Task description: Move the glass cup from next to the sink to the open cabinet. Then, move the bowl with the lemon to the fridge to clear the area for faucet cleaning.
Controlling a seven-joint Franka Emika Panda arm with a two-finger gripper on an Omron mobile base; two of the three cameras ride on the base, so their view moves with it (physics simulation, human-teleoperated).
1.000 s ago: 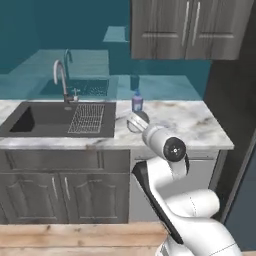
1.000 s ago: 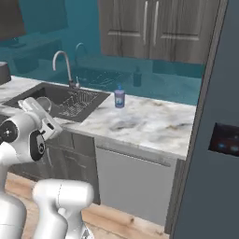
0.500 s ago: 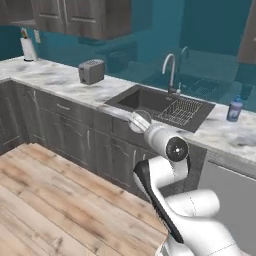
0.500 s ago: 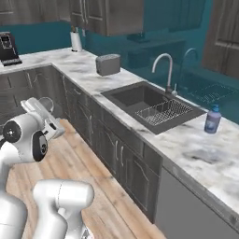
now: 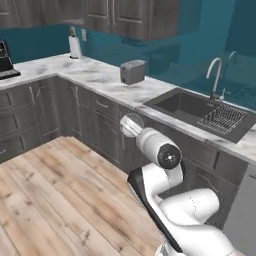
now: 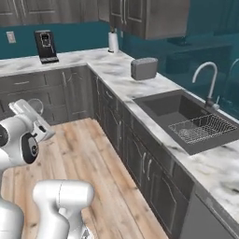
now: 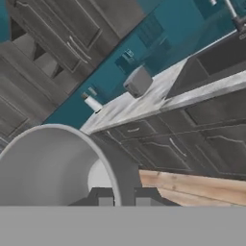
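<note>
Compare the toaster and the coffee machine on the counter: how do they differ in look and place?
The toaster is grey, low and boxy; the coffee machine is black, taller and narrower. The toaster stands on the counter run that leads to the sink, near it; the coffee machine stands on the other run, beyond the corner, far from the sink. Both stand upright on the marble counter against the teal wall.

Kitchen: marble desk (image 6: pixel 154 88) with sink (image 6: pixel 184 116) and faucet (image 6: pixel 205 81) at 3 o'clock, toaster (image 6: pixel 144 68), coffee machine (image 6: pixel 45 45) at 11, grey cabinets (image 6: pixel 144 16), wood floor (image 6: pixel 88 158).
</note>
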